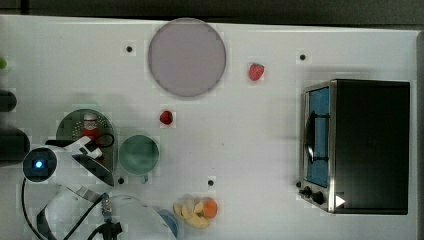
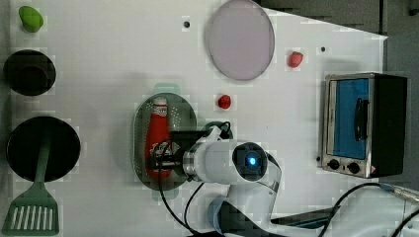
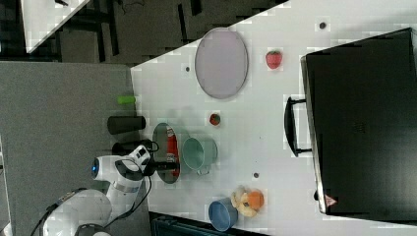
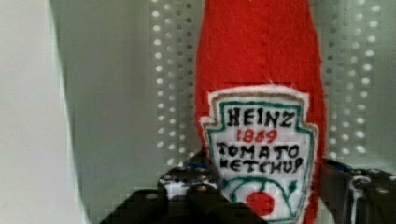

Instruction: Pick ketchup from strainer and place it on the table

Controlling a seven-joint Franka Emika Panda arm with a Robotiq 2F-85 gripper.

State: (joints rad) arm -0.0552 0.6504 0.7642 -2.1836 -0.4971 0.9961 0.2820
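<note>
White tabletop (image 1: 250,150) stretched wide under the cameras, dotted with a few small dark holes, and on it a pale green strainer (image 2: 141,133) lay with the ketchup (image 2: 157,133) bottle resting lengthwise inside it, white cap toward the left view's top. The arm reached down over the strainer, and its gripper (image 2: 165,158) sat at the lower body of the bottle; in the wrist view the dark fingers (image 4: 187,196) stood on either side of the red body by the label, which read "Heinz 1869 Tomato Ketchup". Whether the fingers were already pressing on the bottle or only flanking it, I could not tell. The bottle lay against the perforated floor of the strainer. Just beside the strainer, on the top view's right, stood a round green cup (image 1: 139,155). A small strawberry (image 1: 166,117) lay near the cup, and a second, paler strawberry (image 1: 256,71) lay farther off, near a grey-lilac plate (image 1: 186,56). A toaster oven (image 1: 367,145) with a blue door stood well apart, at the top view's right. Some peeled fruit pieces (image 1: 196,210) and a blue bowl (image 3: 221,215) sat close together. On the left view's left edge lay a green spatula (image 2: 32,212) across a dark pan (image 2: 64,148), with a black cup (image 2: 28,71) and a small green object (image 2: 30,19) beyond it.
</note>
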